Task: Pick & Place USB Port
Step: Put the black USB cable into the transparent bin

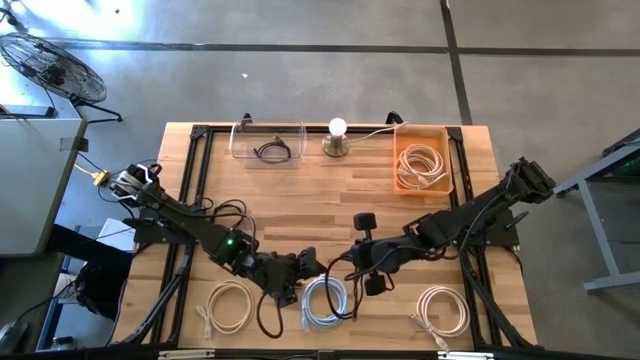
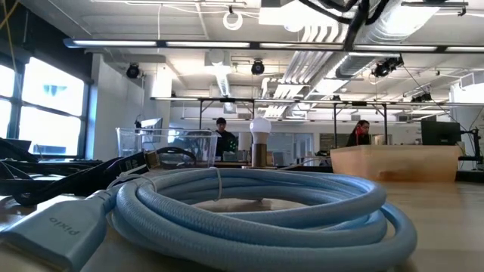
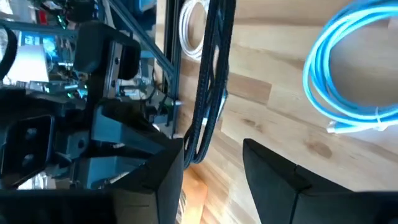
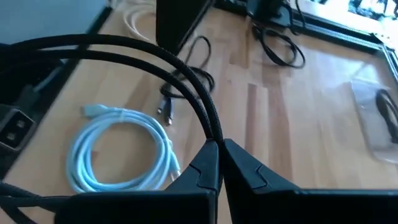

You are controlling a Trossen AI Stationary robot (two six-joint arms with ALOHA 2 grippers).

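Note:
A black braided USB cable (image 4: 124, 46) arcs over the table between my two grippers. It hangs clear of the wood. My right gripper (image 4: 219, 149) is shut on it, near the table's middle (image 1: 358, 260). My left gripper (image 3: 214, 180) is open, just left of it (image 1: 303, 266). The cable (image 3: 208, 99) runs past one of its fingers, and I cannot tell whether it touches. A coiled light-blue cable (image 1: 325, 300) lies flat between the arms at the near edge, filling the low view (image 2: 257, 204). My right gripper pinches the black cable between its two fingers where two strands (image 4: 212, 127) run side by side. The fingers lie across the strands. From the hold the strands rise clear of the table and arch away toward the left arm.
White coiled cables lie at the near edge, one on the left (image 1: 230, 305) and one on the right (image 1: 442, 310). At the far edge stand a clear box (image 1: 268, 142) holding a black cable, a light bulb (image 1: 338, 132) and an orange bin (image 1: 421, 160) holding a white cable. People show in the room beyond.

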